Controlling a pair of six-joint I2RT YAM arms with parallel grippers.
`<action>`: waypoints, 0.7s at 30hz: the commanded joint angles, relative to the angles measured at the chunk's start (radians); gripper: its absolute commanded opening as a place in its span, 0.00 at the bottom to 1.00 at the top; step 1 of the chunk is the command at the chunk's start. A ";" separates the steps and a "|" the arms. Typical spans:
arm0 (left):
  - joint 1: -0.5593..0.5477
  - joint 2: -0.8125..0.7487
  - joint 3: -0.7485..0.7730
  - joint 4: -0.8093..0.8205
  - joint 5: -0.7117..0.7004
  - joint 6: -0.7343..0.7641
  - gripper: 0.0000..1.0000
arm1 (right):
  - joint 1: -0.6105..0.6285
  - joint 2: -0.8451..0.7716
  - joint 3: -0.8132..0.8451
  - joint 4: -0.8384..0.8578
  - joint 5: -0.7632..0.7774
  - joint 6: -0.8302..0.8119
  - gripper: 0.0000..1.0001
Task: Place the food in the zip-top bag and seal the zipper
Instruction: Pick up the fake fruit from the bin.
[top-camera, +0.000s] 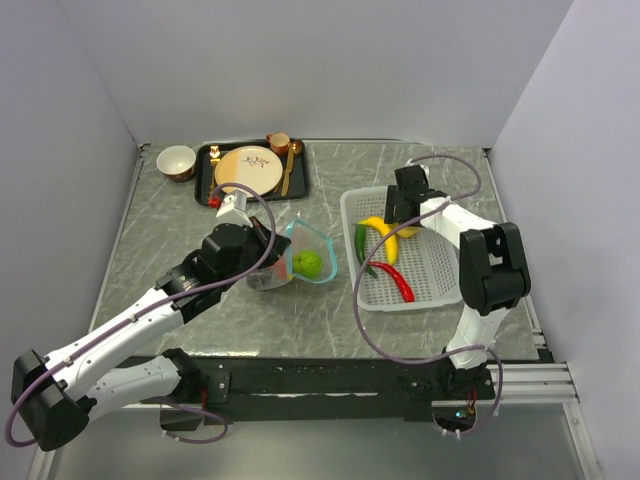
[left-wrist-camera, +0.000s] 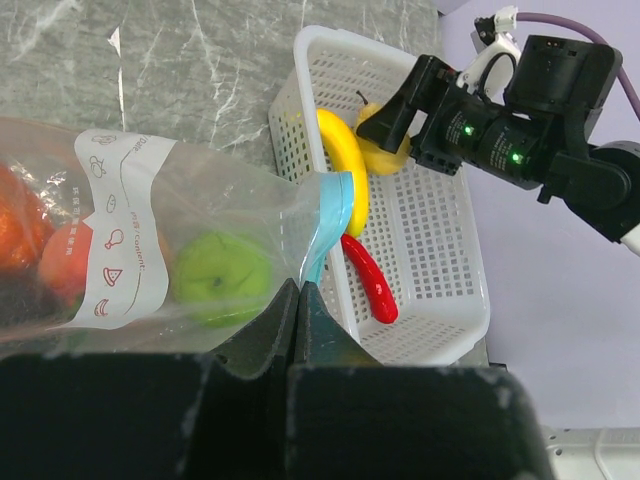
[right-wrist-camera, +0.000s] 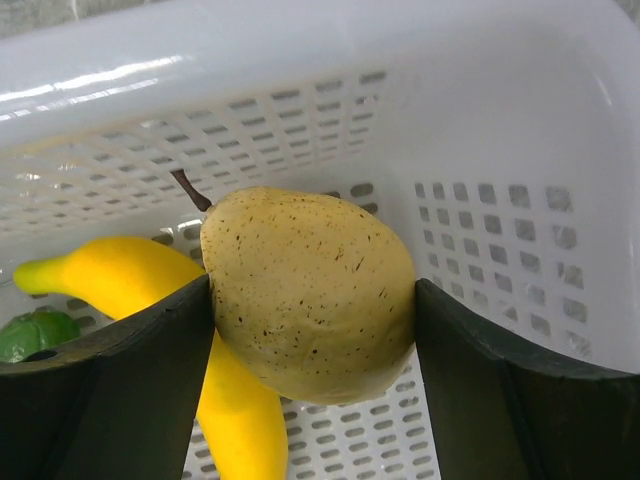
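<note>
The clear zip-top bag (top-camera: 296, 252) lies at mid-table with its mouth toward the basket. It holds the lime-green ball (top-camera: 308, 263) and orange-red food (left-wrist-camera: 40, 255). My left gripper (left-wrist-camera: 298, 300) is shut on the bag's edge beside the teal zipper (left-wrist-camera: 335, 215). My right gripper (right-wrist-camera: 312, 320) is inside the white basket (top-camera: 440, 298), shut on the pale speckled pear (right-wrist-camera: 310, 290), which has a dark stem. The yellow banana (right-wrist-camera: 110, 275) lies under it, the green pepper (right-wrist-camera: 35, 335) to its left. The red chilli (top-camera: 392, 282) lies in the basket's near part.
A black tray (top-camera: 205, 180) at the back holds the beige-and-orange plate (top-camera: 247, 168), a small cup (top-camera: 279, 143) and a spoon. A white bowl (top-camera: 176, 161) stands left of it. Grey walls close in the left, back and right sides.
</note>
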 joint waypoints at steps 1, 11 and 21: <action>-0.002 -0.018 0.004 0.021 -0.001 0.010 0.01 | -0.006 -0.127 -0.048 0.001 -0.029 0.029 0.54; -0.002 -0.015 0.007 0.016 0.010 0.014 0.01 | -0.005 -0.336 -0.143 -0.017 -0.144 0.127 0.28; -0.002 0.002 0.007 0.028 0.021 0.007 0.01 | 0.000 -0.618 -0.305 -0.040 -0.411 0.263 0.29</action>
